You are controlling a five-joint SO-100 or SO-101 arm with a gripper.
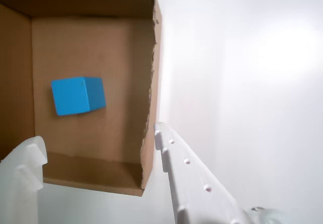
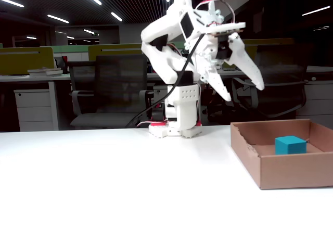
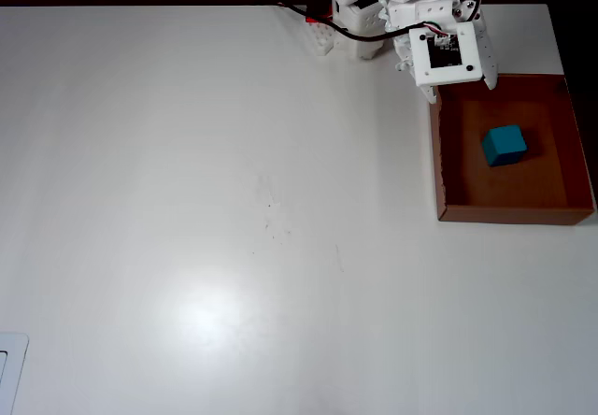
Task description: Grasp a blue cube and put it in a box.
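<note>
Cardboard walls of the box point(image 3: 439, 153) ring the blue cube point(image 3: 504, 145), which sits on the box floor clear of every side, with bare floor all around it in the overhead view. One wall's edge is ragged and torn in the wrist view. Above the box's near corner by the arm base, the gripper point(image 2: 244, 94) hangs in the air, fingers spread apart and holding nothing. White table point(image 3: 215, 228) stretches wide and unobstructed to the left of the box.

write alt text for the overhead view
A blue cube lies inside an open cardboard box at the right edge of a white table. The white arm's open, empty gripper hangs over the box's top left corner.
</note>
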